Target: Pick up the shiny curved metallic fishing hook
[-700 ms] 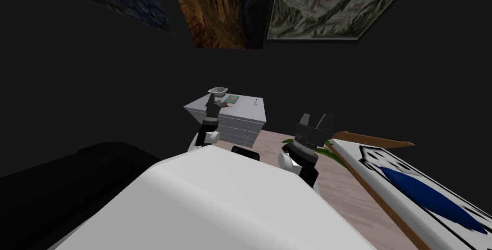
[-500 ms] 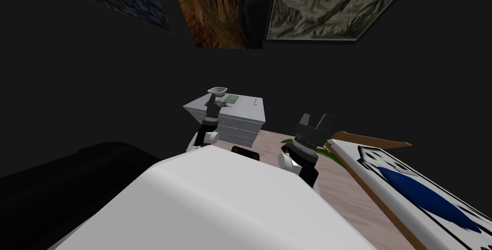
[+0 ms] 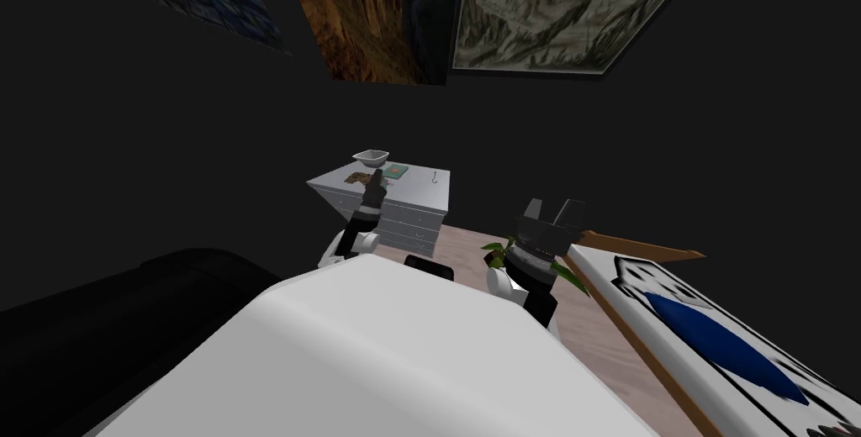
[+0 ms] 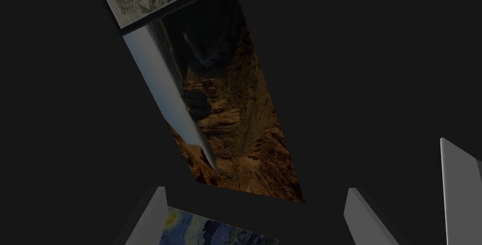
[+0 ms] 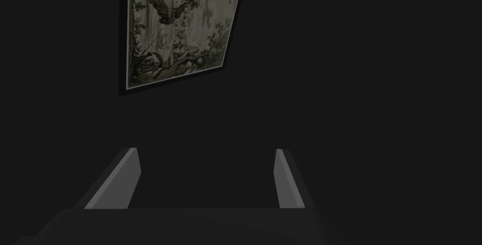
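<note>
Bowl (image 3: pixel 371 156) on dresser (image 3: pixel 414 192) — hook (image 3: pixel 435 176) well apart

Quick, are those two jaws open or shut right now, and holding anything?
Left gripper: jaws open, holding nothing.
Right gripper: jaws open, holding nothing.

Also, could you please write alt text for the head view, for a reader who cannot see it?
A small thin hook lies on a grey chest of drawers against a dark wall, apart from a white bowl and a green card. The left arm is raised in front of the drawers; the right arm is nearer me, jaws open.
</note>
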